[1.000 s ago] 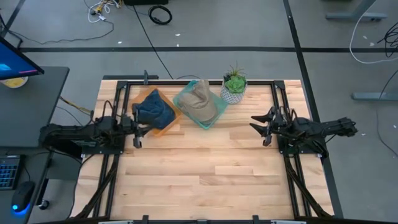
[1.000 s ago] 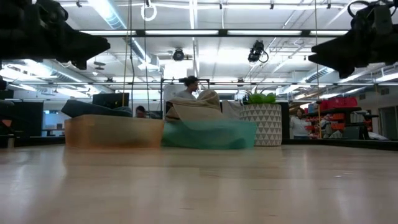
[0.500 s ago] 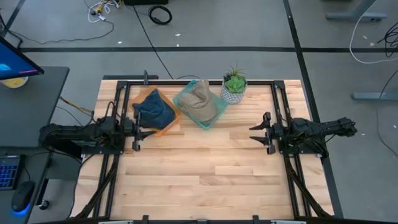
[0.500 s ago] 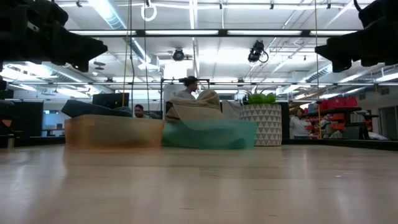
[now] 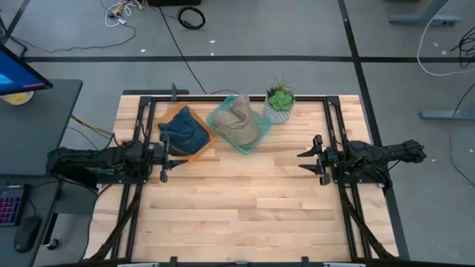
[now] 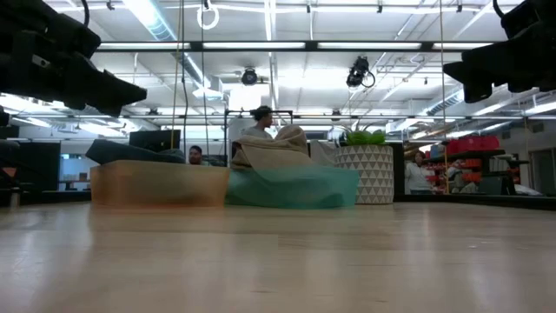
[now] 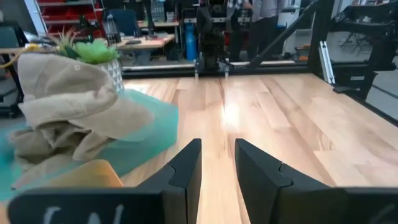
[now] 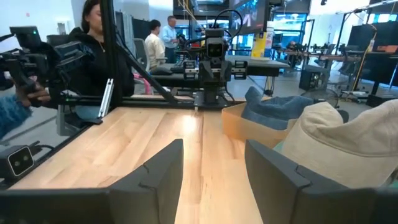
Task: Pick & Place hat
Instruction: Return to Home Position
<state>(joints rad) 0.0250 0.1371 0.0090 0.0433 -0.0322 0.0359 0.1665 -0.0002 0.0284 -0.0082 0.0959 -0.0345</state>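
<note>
A beige hat (image 5: 239,119) lies crumpled in a teal bin (image 5: 220,121) near the table's far edge, and shows in the left wrist view (image 7: 74,106) and the right wrist view (image 8: 348,143). A blue hat (image 5: 184,132) fills the orange bin (image 5: 204,150) to its left. My left gripper (image 5: 165,158) hovers near the orange bin's near left side, open by a narrow gap (image 7: 217,155). My right gripper (image 5: 306,157) hovers over bare wood right of the bins, partly open. Both stay above the table in the low view (image 6: 130,91) (image 6: 456,74).
A potted plant in a white patterned pot (image 5: 279,104) stands on the table right of the teal bin. Black frame rails (image 5: 330,119) run along the table's sides and far edge. Bare wood (image 5: 245,200) spreads across the middle and near half. People sit and stand in the room beyond.
My left gripper has sunk a little and tipped downward. My right gripper has turned about its own axis and moved slightly toward the table's near edge. The hats and bins have stayed where they were.
</note>
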